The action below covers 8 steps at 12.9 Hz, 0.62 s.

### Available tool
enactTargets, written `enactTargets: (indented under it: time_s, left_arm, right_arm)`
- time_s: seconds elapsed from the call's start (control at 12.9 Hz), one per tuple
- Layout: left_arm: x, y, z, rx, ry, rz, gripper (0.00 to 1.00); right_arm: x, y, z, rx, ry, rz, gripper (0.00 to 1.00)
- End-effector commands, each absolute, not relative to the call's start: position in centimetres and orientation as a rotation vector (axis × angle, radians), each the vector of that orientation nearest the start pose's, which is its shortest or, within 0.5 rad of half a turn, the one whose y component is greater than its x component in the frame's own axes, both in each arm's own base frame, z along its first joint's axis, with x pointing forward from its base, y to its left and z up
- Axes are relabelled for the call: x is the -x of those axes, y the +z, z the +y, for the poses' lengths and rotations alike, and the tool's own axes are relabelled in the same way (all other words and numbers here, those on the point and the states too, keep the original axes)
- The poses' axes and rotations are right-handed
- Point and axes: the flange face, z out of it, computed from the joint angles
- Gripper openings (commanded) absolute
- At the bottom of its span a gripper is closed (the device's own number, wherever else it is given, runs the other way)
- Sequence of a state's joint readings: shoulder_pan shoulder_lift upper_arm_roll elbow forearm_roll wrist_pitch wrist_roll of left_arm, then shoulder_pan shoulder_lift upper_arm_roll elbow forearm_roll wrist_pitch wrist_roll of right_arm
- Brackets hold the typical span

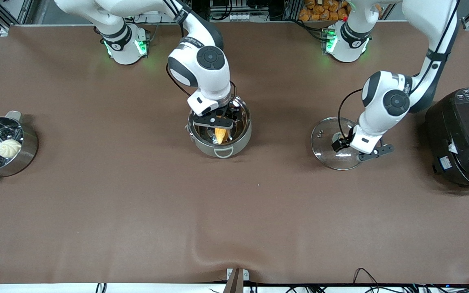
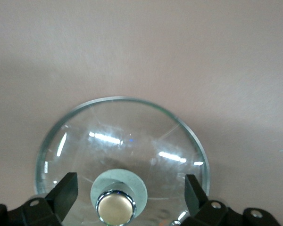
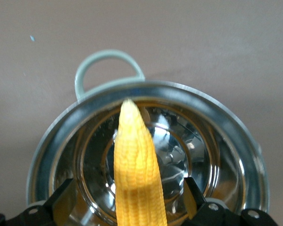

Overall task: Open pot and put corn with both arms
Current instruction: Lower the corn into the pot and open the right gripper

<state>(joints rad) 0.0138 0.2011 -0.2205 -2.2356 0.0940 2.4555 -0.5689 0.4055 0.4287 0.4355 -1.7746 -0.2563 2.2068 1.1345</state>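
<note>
- Pot (image 1: 219, 132) of shiny steel stands near the middle of the brown desk (image 1: 136, 211), with no lid on it; one grey loop handle (image 1: 223, 152) points toward the front camera.
- The right tool (image 1: 220, 122) hangs over the open mouth of the pot, and it is open, with the corn (image 1: 220, 134) between its two fingers.
- The corn is orange-yellow; its pale tapered tip points out from the tool, above the steel bottom of the pot. In the right wrist view the cob (image 3: 135, 174) stands out between the fingers (image 3: 62, 200) with the rim of the pot (image 3: 179, 92) all around it, and I cannot tell if it touches the bottom.
- The glass lid (image 1: 334, 142) lies flat on the desk, well apart from the pot, toward the left arm's end, near the big black cooker (image 1: 464, 136).
- The left tool (image 1: 356, 148) is just over the lid. In the left wrist view its fingers (image 2: 66, 193) are spread wide, one on each side of the copper-coloured knob (image 2: 115, 207), and they do not touch it, so the lid is released.
- A steel steamer pot (image 1: 2, 148) with a white bun (image 1: 9, 148) in it stands at the right arm's end of the desk, far from both arms.
</note>
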Motion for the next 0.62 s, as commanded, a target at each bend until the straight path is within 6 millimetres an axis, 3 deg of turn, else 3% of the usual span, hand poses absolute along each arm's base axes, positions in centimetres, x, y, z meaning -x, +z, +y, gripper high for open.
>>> enactTargets:
  time_s: [0.0, 0.16, 0.31, 0.39, 0.54]
  left_arm:
    - [-56.2, 35.5, -11.4, 3.077, -0.014, -0.446, 1.00]
    - [-57.9, 39.4, -11.6, 3.070, -0.004, -0.457, 1.00]
    - [-58.8, 42.6, -11.6, 3.063, 0.003, -0.457, 1.00]
    - [-59.1, 44.0, -11.6, 3.064, 0.004, -0.437, 1.00]
    - [-59.5, 46.0, -11.3, 3.077, -0.009, -0.349, 1.00]
  right_arm:
    - [-49.1, 40.5, 41.9, 3.059, -0.191, 0.376, 1.00]
    - [-50.8, 45.0, 37.4, 3.041, -0.159, 0.478, 1.00]
    - [-52.9, 48.9, 30.8, 3.112, -0.187, 0.340, 1.00]
    - [-53.5, 50.6, 28.0, 3.128, -0.170, 0.284, 1.00]
    - [-55.1, 52.9, 21.8, 3.099, -0.149, 0.363, 1.00]
